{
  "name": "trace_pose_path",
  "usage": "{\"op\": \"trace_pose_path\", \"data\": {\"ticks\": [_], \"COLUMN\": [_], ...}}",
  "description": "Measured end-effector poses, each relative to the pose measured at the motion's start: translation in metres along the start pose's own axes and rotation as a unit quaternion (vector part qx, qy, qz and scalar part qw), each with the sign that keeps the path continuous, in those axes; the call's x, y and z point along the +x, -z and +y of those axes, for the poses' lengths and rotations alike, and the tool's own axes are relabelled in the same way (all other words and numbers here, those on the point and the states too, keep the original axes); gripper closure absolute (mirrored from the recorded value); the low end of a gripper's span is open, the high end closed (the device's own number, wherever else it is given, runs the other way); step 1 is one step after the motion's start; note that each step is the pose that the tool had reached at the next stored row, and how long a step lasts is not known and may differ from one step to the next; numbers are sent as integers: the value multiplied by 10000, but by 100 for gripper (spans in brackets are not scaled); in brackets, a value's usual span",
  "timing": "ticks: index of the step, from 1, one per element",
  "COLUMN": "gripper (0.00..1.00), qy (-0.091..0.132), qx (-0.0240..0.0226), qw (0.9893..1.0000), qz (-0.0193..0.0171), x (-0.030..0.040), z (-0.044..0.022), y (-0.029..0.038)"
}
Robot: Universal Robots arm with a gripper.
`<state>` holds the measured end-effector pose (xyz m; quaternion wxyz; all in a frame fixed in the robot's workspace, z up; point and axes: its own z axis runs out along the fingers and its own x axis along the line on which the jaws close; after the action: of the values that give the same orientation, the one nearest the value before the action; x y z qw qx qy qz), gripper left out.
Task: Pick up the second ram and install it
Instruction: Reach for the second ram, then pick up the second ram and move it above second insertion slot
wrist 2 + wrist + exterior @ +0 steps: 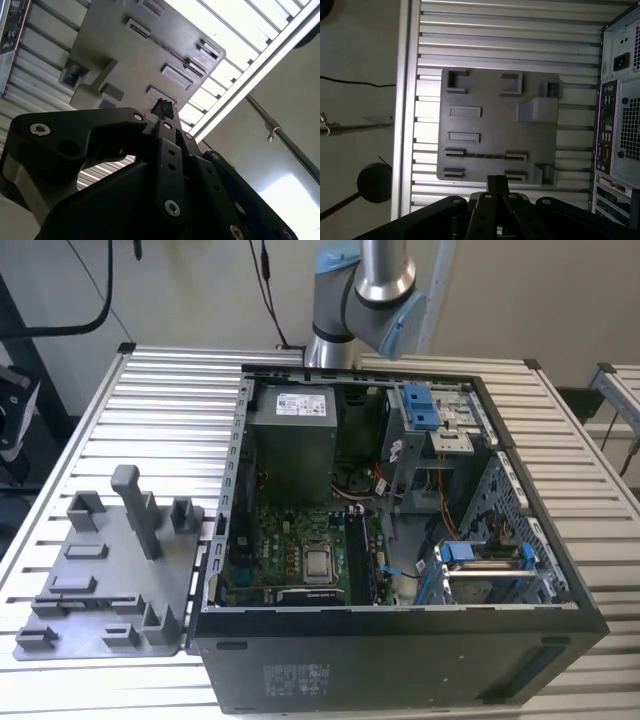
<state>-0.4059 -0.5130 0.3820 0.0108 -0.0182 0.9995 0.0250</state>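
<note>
Above the grey fixture tray point(490, 120), well clear of it, the gripper point(497, 182) is held with its fingers point(492, 181) brought together on nothing, as is seen in both wrist views; the second ram point(485, 155) is seen in the first wrist view as a thin dark stick standing on edge across the tray, carried between two slotted holders, well apart from the fingertips; the tray lies flat on the slatted metal surface point(160, 410), just beside the open computer case point(400, 660), at the exterior view's left; inside the case the green motherboard point(290, 540) is exposed, and whether a stick already sits in its memory slots cannot be told.

The step in hand is judged to be the approach for the pick, with nothing yet grasped; for it to be done well, the fingers should be opened before any descent, and only a little wider than the stick is thick; the jaws should be squared to the stick's flat faces and centred along its length, so that it is not tipped when lifted; the tall upright post point(135, 505) and the other raised holders should be kept clear of the gripper's body; the stick should be drawn straight up out of its holders, not dragged sideways, since thin edge contacts are judged easily scraped.
</note>
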Motion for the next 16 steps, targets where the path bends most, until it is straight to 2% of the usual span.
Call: {"op": "trace_pose_path", "data": {"ticks": [7, 16], "gripper": [89, 89], "qy": [0, 5], "qx": [-1, -1], "qw": [10000, 10000], "qz": [23, 24], "x": [0, -1], "z": [0, 0], "y": [-2, -3]}}
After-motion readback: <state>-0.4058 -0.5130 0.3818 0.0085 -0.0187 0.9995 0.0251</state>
